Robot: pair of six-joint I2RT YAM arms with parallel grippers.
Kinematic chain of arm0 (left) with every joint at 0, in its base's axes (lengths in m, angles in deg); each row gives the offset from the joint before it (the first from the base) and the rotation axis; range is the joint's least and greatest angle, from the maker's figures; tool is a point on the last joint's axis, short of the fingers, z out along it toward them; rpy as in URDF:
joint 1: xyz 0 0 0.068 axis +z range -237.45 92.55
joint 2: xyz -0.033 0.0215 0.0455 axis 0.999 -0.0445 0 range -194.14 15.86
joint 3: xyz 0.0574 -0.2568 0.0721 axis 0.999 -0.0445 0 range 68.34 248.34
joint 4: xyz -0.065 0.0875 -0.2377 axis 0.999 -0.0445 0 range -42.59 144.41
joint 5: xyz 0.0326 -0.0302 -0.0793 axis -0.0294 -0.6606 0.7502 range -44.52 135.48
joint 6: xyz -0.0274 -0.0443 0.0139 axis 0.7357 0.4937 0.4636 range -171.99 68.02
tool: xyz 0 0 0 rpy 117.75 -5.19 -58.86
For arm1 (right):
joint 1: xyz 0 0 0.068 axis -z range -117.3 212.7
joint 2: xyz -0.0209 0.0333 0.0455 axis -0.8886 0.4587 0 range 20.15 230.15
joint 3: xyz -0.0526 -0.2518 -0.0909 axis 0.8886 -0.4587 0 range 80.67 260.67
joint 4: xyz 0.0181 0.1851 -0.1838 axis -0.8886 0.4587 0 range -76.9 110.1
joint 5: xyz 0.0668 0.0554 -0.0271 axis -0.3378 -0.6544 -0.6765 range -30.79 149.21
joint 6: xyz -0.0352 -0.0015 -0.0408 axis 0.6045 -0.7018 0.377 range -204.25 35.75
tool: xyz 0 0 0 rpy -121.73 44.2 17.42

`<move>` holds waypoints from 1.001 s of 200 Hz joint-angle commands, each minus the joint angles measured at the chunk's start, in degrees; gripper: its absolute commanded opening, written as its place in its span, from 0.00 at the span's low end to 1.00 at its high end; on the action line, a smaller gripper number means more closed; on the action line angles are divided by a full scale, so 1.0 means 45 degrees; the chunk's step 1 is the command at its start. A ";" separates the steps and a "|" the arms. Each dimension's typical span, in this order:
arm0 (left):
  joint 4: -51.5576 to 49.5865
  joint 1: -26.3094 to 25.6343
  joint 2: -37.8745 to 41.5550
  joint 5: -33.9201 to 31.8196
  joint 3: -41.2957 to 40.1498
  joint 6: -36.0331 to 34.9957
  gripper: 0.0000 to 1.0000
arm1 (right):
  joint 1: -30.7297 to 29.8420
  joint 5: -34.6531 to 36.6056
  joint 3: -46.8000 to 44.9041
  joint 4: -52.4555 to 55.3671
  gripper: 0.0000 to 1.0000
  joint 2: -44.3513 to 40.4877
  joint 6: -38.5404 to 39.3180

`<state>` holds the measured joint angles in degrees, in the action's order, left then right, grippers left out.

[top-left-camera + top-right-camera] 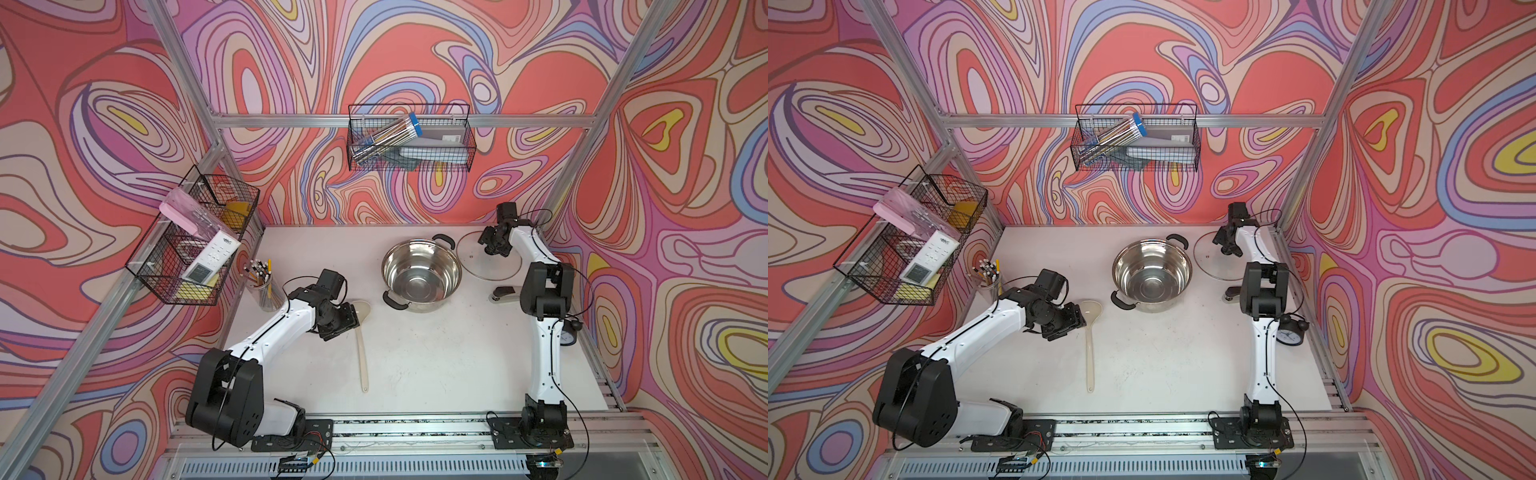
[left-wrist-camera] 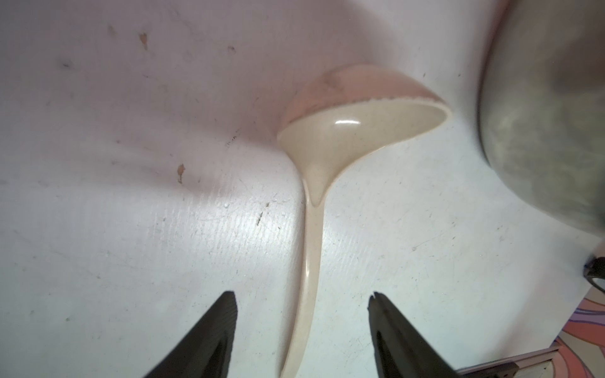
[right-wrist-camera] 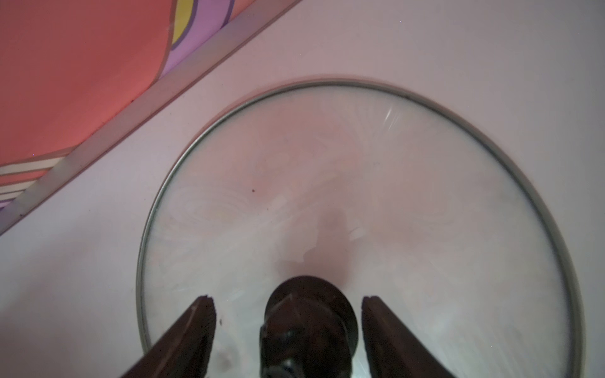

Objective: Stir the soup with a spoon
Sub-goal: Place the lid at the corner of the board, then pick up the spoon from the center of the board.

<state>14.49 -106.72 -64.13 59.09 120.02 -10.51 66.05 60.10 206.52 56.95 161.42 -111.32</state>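
Nearest, lower left of centre in the frame, one cream-beige plastic ladle, the spoon, lies flat on the white table, and the left gripper hangs over its slim handle with both fingers spread, a gap each side, gripping nothing. Further up sits one round steel pot, and just right of it one glass lid, where the right gripper straddles the dark knob, fingers released too.

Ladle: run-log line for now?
cream plastic ladle: ungrasped | left pincer: open astride handle | right pincer: open around glass lid knob | steel pot: uncovered
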 commanded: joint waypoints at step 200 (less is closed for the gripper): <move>0.4764 -0.1832 -0.0774 0.1586 -0.3728 0.1500 0.19 | -0.3337 -0.0180 -0.7850 0.0100 0.86 -1.1722 -0.1340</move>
<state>34.79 -114.80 -67.49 66.56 106.14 -5.20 51.60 58.32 170.54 55.12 111.48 -117.05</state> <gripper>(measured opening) 0.278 0.859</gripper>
